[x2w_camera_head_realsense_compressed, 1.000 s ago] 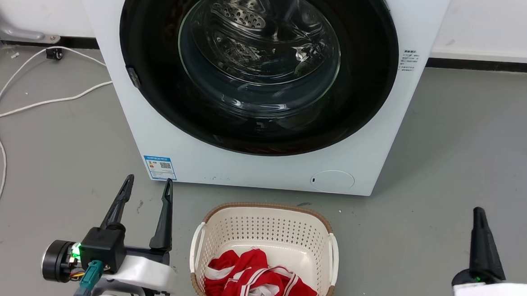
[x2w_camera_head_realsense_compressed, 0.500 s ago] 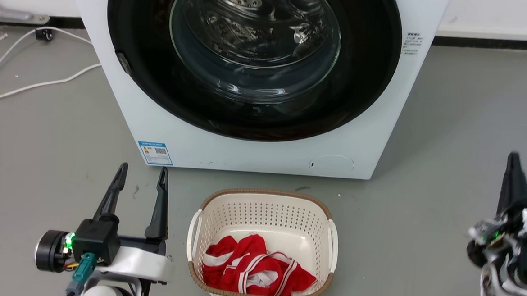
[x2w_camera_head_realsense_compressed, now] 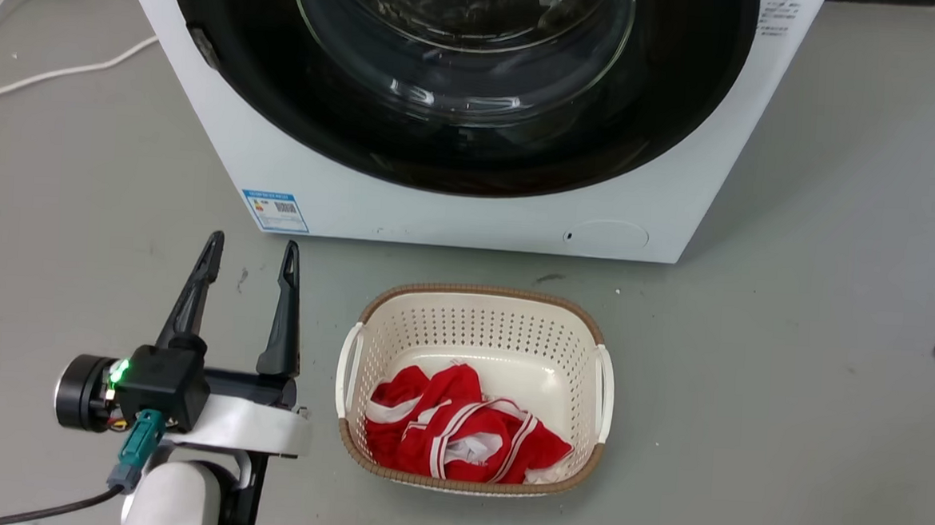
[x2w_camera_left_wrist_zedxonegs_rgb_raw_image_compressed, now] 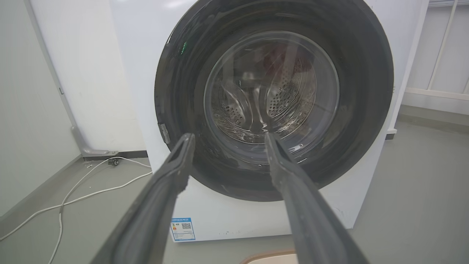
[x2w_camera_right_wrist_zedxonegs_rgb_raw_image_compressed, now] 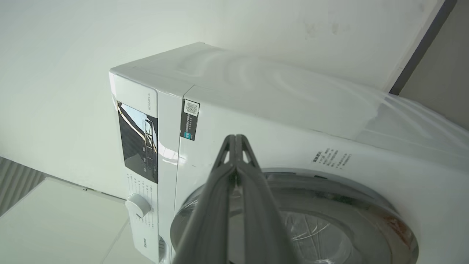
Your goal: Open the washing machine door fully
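Since a moment ago the left gripper (x2w_camera_head_realsense_compressed: 252, 243) stays spread and empty beside one basket (x2w_camera_head_realsense_compressed: 474, 292) holding one red garment (x2w_camera_head_realsense_compressed: 458, 446), the one washing machine door (x2w_camera_head_realsense_compressed: 457, 162) sits shut behind it, and the right gripper (x2w_camera_right_wrist_zedxonegs_rgb_raw_image_compressed: 235, 138), fingers pressed together on nothing, has risen up the machine (x2w_camera_right_wrist_zedxonegs_rgb_raw_image_compressed: 293, 146) front.

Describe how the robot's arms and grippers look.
The left gripper has two long tapering dark fingers, a black block with a green light, a teal plug, a dark cable and a white forearm. The right gripper has dark grey fingers.
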